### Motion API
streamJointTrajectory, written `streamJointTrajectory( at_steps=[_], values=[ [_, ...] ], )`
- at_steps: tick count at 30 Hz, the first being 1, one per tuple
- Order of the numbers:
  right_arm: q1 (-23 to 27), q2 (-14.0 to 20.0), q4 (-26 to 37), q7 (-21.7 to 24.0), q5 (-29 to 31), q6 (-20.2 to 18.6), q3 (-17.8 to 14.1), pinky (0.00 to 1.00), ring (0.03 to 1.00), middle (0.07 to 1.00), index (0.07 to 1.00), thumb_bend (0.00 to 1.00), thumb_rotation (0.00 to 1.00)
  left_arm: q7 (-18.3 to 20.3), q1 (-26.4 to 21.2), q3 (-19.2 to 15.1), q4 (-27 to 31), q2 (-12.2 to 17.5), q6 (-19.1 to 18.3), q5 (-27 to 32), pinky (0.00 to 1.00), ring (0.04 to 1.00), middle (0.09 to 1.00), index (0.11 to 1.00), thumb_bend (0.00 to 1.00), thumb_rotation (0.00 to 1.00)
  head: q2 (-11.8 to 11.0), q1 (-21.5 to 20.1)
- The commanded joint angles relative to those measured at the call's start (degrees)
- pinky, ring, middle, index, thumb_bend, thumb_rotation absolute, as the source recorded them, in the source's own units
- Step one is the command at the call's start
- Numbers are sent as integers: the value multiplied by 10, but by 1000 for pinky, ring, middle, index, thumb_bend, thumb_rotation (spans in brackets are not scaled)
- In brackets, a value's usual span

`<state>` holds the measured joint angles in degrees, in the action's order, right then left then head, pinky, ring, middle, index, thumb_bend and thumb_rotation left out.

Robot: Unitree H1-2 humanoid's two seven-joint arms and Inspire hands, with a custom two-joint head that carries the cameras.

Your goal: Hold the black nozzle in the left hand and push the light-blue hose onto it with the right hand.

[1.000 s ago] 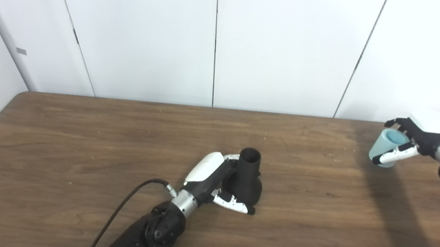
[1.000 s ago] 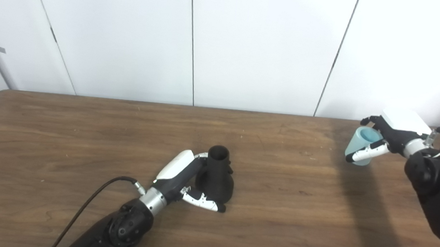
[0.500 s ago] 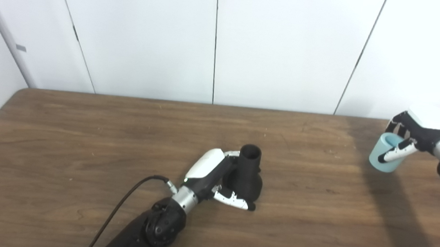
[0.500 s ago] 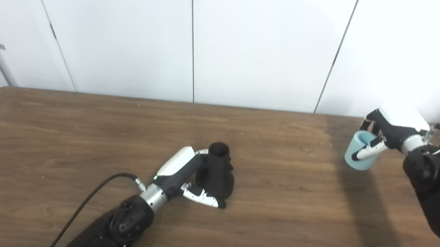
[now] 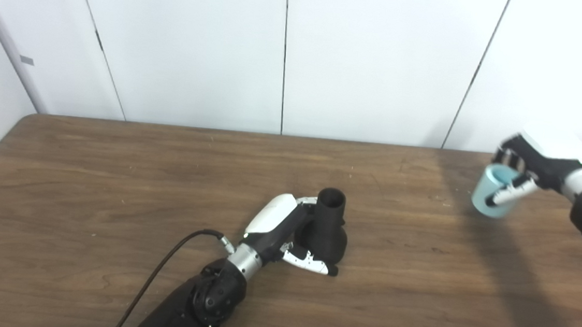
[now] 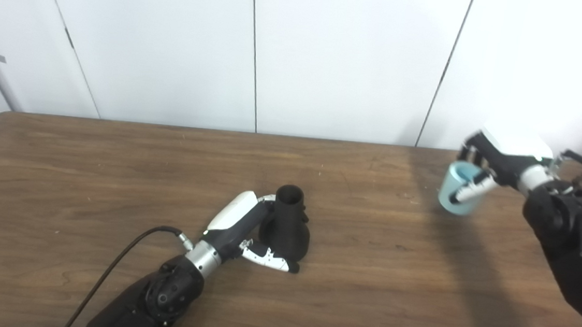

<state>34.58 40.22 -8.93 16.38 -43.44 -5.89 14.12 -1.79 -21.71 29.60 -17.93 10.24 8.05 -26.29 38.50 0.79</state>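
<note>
The black nozzle (image 5: 328, 231) stands upright on the wooden table (image 5: 87, 178), wide base down, open neck up, a little right of centre. My left hand (image 5: 285, 233) is wrapped around its base from the left, thumb in front. My right hand (image 5: 540, 162) is at the far right, shut on the short light-blue hose piece (image 5: 491, 192), held above the table with its open end tilted up. The hose (image 6: 459, 195) is well apart from the nozzle (image 6: 286, 228).
A black cable (image 5: 169, 263) runs along my left forearm. White wall panels stand behind the table's far edge. My right arm casts a dark shadow (image 5: 506, 263) on the table's right side.
My right hand has closed more tightly on the hose, lifted slightly and moved left toward the nozzle. My left hand stays on the nozzle. The view has tilted a little.
</note>
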Motion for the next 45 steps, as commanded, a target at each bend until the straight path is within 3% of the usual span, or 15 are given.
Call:
streamJointTrajectory(
  at_steps=[1, 10, 13, 20, 31, 45],
  values=[
    [34, 6, 46, -7, 4, 15, -14, 148, 222, 324, 481, 513, 144, 33, 90, 30, -89, 12, -34, -33, 883, 866, 781, 496, 507, 101, 0, 0],
    [69, -59, 215, 66, 57, -6, -21, 128, 203, 301, 478, 510, 147, 32, 91, 28, -89, 12, -33, -34, 883, 864, 782, 496, 507, 101, -1, 0],
    [79, -76, 242, 92, 68, -17, -24, 150, 232, 329, 484, 508, 147, 32, 91, 27, -88, 11, -33, -33, 883, 864, 781, 496, 507, 101, 0, 0],
    [98, -113, 292, 137, 102, -34, -19, 122, 182, 281, 482, 508, 142, 30, 92, 27, -89, 10, -31, -34, 882, 864, 781, 496, 507, 101, 0, 0],
    [95, -158, 291, 168, 115, -51, -1, 146, 222, 315, 480, 506, 138, 32, 92, 25, -87, 11, -31, -32, 882, 864, 781, 496, 507, 101, 2, 0],
    [93, -163, 286, 196, 116, -72, 10, 89, 165, 269, 481, 507, 137, 34, 94, 23, -77, 10, -38, -33, 881, 861, 781, 496, 507, 101, 4, 4]
  ],
)
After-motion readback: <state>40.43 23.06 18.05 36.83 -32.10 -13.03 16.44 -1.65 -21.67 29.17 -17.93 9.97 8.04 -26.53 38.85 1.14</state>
